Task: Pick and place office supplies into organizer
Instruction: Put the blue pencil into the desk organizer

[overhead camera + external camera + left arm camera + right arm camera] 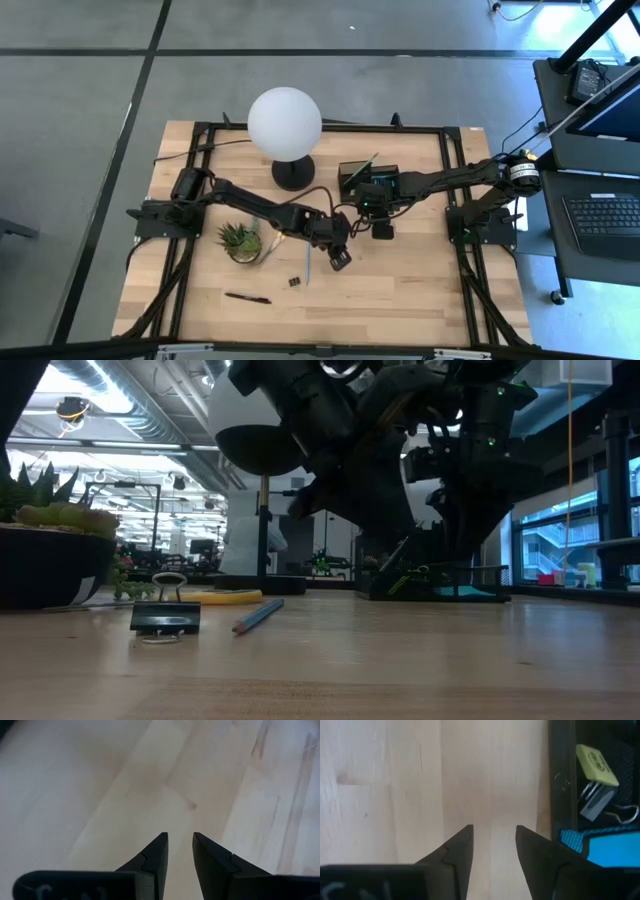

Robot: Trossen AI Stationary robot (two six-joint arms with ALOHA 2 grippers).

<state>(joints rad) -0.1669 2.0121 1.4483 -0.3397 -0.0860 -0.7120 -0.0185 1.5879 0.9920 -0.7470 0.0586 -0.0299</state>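
My left gripper (341, 262), jaws slightly apart and empty, hangs just beside the blue pencil (308, 268), whose long axis runs toward the lamp base (292, 173); my right gripper (383, 231), jaws likewise apart, is farther.

Daylight from windows at the back leaves the arms (400, 450) in the low view as dark silhouettes, while the table (400, 290) from above is evenly bright, and both wrist views look soft and pale.
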